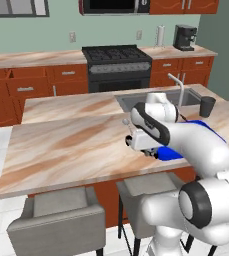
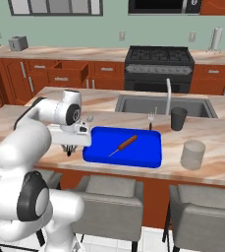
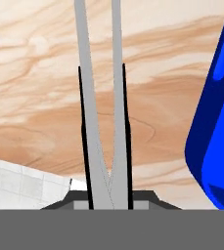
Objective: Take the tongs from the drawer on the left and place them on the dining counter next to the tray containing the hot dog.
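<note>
My gripper [image 3: 106, 161] is shut on the tongs [image 3: 86, 73], whose two silver-grey arms reach forward just above the beige dining counter [image 3: 35, 73]. The blue tray [image 3: 216, 122] lies close on the right of the tongs. From the right base view, the gripper [image 2: 70, 146] hangs low over the counter [image 2: 15, 128] just left of the tray [image 2: 143, 155], which holds the hot dog [image 2: 124, 145]. In the left base view the gripper [image 1: 147, 150] sits near the counter's front edge, and my arm hides most of the tray [image 1: 208, 129]. An open drawer [image 2: 67, 74] shows in the far wall cabinets.
Behind the tray stand a dark cup [image 2: 178, 118] and a fork [image 2: 151, 118], with a clear glass [image 2: 192, 154] to its right. A sink [image 2: 143, 104] with a faucet [image 2: 168, 96] is set into the island. Grey stools [image 2: 109, 197] line the near edge.
</note>
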Motion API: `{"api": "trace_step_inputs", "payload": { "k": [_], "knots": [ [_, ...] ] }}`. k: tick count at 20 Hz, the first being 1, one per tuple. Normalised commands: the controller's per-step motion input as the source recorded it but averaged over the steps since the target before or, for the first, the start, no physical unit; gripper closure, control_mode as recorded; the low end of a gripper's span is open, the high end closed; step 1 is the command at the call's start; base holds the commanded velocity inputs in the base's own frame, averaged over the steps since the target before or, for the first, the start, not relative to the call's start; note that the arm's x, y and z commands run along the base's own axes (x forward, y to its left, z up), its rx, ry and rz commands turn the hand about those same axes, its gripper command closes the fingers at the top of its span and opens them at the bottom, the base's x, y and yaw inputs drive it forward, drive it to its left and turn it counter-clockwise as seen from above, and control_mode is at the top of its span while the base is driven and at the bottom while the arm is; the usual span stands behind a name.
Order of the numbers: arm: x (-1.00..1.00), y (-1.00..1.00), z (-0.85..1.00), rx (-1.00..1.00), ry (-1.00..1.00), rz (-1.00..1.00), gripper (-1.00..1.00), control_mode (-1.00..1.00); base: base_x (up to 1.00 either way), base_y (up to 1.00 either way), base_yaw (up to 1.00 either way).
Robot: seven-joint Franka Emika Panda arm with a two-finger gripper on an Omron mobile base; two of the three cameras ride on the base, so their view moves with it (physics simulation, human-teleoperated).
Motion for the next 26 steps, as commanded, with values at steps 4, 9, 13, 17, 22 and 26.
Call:
{"api": "trace_step_inputs", "payload": {
  "k": [4, 9, 13, 17, 22, 26],
  "knots": [
    [0.62, 0.02, 0.00, 0.00, 0.03, -0.04, 1.00, -1.00, 0.00, 0.00, 0.00],
    [0.47, 0.00, -0.07, 0.00, 0.00, -0.08, 1.00, -1.00, 0.00, 0.00, 0.00],
    [0.25, 0.00, -0.16, -0.02, 0.00, -0.07, 1.00, -1.00, 0.00, 0.00, 0.00],
    [0.05, 0.00, -0.23, -0.01, 0.00, -0.03, 1.00, -1.00, 0.00, 0.00, 0.00],
    [-0.05, 0.00, -0.29, 0.00, 0.00, -0.02, 1.00, -1.00, 0.00, 0.00, 0.00],
    [0.00, 0.00, -0.03, 0.00, 0.00, 0.00, 1.00, -1.00, 0.00, 0.00, 0.00]
  ]
}}
